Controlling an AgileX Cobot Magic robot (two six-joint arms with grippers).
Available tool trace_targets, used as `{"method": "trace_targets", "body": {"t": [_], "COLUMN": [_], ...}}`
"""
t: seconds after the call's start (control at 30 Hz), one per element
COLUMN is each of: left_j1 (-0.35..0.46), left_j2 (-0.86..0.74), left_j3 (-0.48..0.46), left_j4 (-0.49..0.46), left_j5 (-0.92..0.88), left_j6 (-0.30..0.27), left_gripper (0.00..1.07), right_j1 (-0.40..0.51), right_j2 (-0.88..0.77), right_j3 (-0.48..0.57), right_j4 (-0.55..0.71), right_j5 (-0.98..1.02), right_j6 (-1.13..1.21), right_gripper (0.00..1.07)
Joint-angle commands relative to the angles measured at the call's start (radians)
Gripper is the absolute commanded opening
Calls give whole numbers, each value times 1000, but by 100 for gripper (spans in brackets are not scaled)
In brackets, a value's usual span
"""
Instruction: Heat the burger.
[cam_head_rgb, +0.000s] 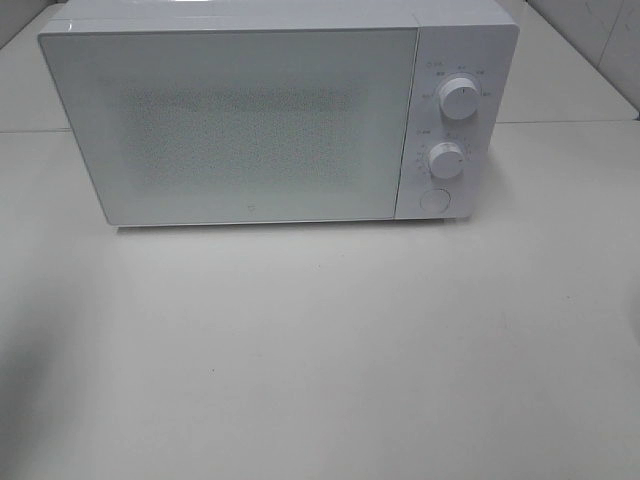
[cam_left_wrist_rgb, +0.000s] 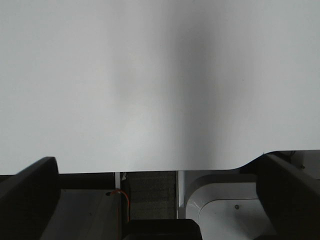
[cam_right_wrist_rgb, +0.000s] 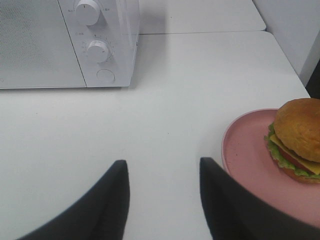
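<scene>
Pink plate (cam_right_wrist_rgb: 245, 165) with burger (cam_right_wrist_rgb: 296, 140) appears only beside right pincer (cam_right_wrist_rgb: 162, 200), released.

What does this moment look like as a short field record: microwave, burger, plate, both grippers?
microwave: door closed, on white table
burger: on pink plate, outside the microwave, seen only in right wrist view
left gripper: open, empty, over bare table
right gripper: open, empty, beside the plate rim
task: not started
</scene>
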Motion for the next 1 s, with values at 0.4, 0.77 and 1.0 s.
{"method": "trace_targets", "body": {"t": [0.4, 0.77, 1.0], "left_j1": [0, 0, 0], "left_j2": [-223, -405, -542], "left_j3": [172, 314, 344], "left_j4": [-49, -68, -63], "left_j5": [-207, -232, -178], "left_j6": [2, 2, 2], "left_gripper": [101, 101, 101], "right_j1": [-1, -1, -1], "right_j2": [-26, -26, -26], "right_j3": [4, 4, 4], "right_j4": [-3, -3, -3], "right_j5": [-10, -10, -10], "right_j6": [0, 0, 0], "right_gripper": [47, 47, 47]}}
